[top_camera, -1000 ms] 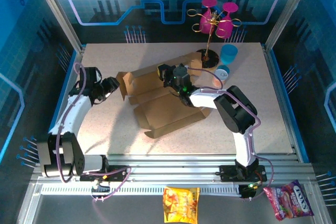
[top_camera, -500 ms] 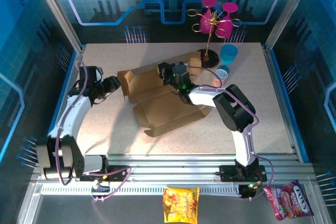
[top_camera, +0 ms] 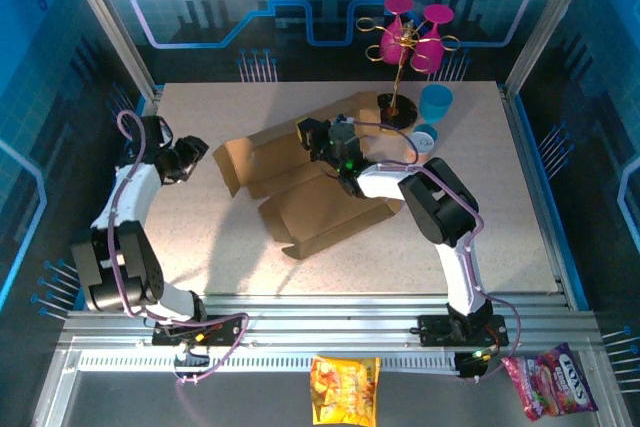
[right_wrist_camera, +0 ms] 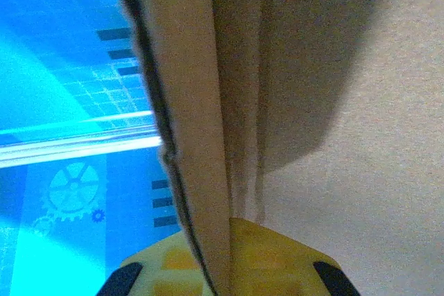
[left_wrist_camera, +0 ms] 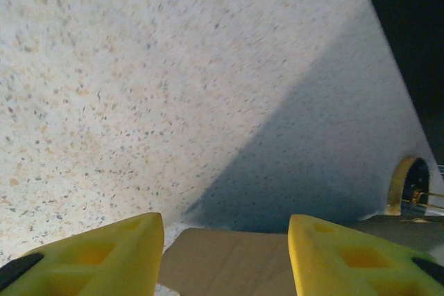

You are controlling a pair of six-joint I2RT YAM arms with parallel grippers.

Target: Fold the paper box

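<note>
Mid-fold on the paper box (top_camera: pixel 320 209), lying opened out in the middle of the table (top_camera: pixel 500 237), rear wall raised and one flap sticking out to the left. Pinched at the top edge of that rear wall by the right end effector (top_camera: pixel 312 137), seemingly clamped on the cardboard, judging by a very tight wrist view; flanked by the left end effector (top_camera: pixel 192 152), about half open, holding nothing, just beside the left flap. Next, probably: bring the left in against that flap and turn it inward while pinning the wall upright.
</note>
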